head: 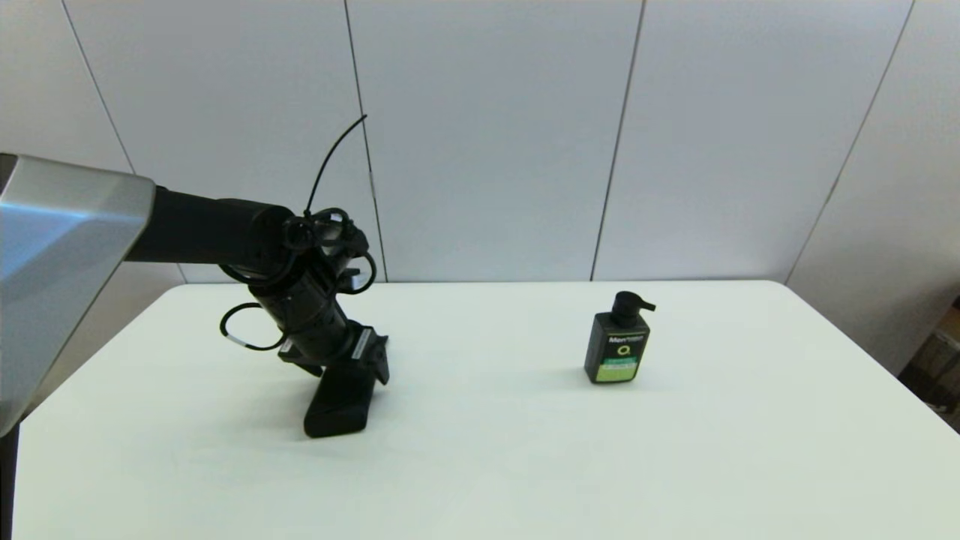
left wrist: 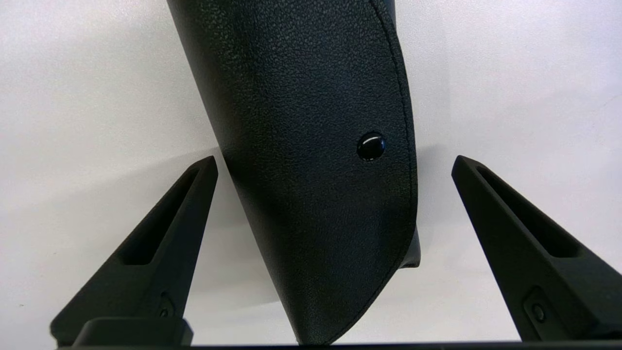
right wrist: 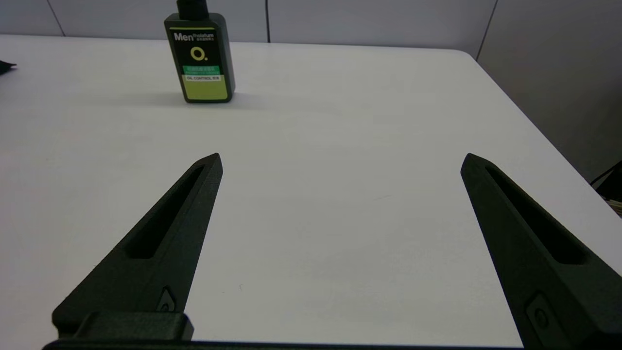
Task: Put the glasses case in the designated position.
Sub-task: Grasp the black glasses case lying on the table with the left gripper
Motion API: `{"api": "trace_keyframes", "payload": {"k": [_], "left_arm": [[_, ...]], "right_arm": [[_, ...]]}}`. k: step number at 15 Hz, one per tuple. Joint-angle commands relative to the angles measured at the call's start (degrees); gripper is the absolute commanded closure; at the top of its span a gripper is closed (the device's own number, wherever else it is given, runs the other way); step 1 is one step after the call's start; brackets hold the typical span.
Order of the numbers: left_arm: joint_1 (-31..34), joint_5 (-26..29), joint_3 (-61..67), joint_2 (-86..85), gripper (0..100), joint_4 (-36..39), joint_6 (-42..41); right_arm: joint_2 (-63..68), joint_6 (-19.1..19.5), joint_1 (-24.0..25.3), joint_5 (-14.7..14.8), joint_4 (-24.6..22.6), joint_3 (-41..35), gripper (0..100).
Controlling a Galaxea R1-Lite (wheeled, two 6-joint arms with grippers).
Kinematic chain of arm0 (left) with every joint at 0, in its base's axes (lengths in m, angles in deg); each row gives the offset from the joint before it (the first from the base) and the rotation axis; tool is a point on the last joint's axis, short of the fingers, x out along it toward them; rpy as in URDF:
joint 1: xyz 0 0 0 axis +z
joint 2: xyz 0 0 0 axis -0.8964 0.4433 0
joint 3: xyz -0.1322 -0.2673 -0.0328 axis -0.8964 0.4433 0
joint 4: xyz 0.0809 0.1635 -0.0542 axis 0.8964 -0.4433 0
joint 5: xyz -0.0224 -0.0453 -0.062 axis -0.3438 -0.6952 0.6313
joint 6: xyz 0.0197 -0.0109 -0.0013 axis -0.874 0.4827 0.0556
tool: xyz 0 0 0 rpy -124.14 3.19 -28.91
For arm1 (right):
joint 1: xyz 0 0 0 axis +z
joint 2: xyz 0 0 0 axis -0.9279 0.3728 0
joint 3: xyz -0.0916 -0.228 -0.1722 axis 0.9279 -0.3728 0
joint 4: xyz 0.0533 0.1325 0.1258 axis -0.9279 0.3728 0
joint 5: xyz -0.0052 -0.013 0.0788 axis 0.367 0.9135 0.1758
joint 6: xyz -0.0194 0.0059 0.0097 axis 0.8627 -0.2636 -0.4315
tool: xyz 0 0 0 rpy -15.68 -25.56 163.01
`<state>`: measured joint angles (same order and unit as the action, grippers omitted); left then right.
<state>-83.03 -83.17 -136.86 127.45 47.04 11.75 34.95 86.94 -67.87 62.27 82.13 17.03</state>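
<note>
The white counter [head: 487,465] fills the lower half of the head view, with grey wall panels behind it. The left arm reaches in from the left edge of the frame, its black forearm slanting down toward the left-centre of the counter. There the left gripper [head: 352,379] sits low over the glasses case [head: 339,409], whose matte-black body juts out below the wrist toward the lower left of centre and lies on the counter.

In the left wrist view the case [left wrist: 311,160] runs up the middle of the frame, grained like leather, with a stitched seam along one edge and a small shiny stud near it. The jaws are spread wide, one finger [left wrist: 160,253] on each side of the case with bare counter showing in the gaps, so they are released and not touching it. Whether the case's end touches the gripper's base at the bottom edge of that frame is hard to make out.

The pump bottle [head: 617,341] stands upright right of centre in the head view, well apart from the case, black with a green label.

The right gripper [right wrist: 340,160] does not show in the head view; its own camera shows its jaws spread wide over bare counter, with the bottle [right wrist: 200,58] at the upper left of that frame.
</note>
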Motion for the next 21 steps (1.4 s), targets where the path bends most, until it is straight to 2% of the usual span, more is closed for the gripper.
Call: {"api": "trace_keyframes", "payload": {"k": [1, 14, 17, 18, 21], "left_arm": [[0.01, -0.08, -0.04, 0.03, 0, -0.26, -0.08], [0.01, -0.26, -0.04, 1.26, 0, -0.26, -0.25], [0.01, -3.95, -0.04, 1.35, 0, -0.26, -0.08], [0.01, -3.86, -0.04, 1.35, 100, -0.26, 0.10], [0.01, -3.60, -0.13, 1.26, 100, 0.09, 0.01]], "right_arm": [[0.07, 0.03, 0.02, -0.03, -0.09, 0.00, 0], [0.07, 0.03, 0.02, -0.03, 0.00, 0.00, 0], [0.07, 0.03, 0.02, -0.03, 0.00, 0.00, 0], [0.07, 0.03, 0.02, -0.03, 0.00, 0.00, 0], [0.07, 0.03, 0.02, -0.03, 0.00, 0.00, 0]]}}
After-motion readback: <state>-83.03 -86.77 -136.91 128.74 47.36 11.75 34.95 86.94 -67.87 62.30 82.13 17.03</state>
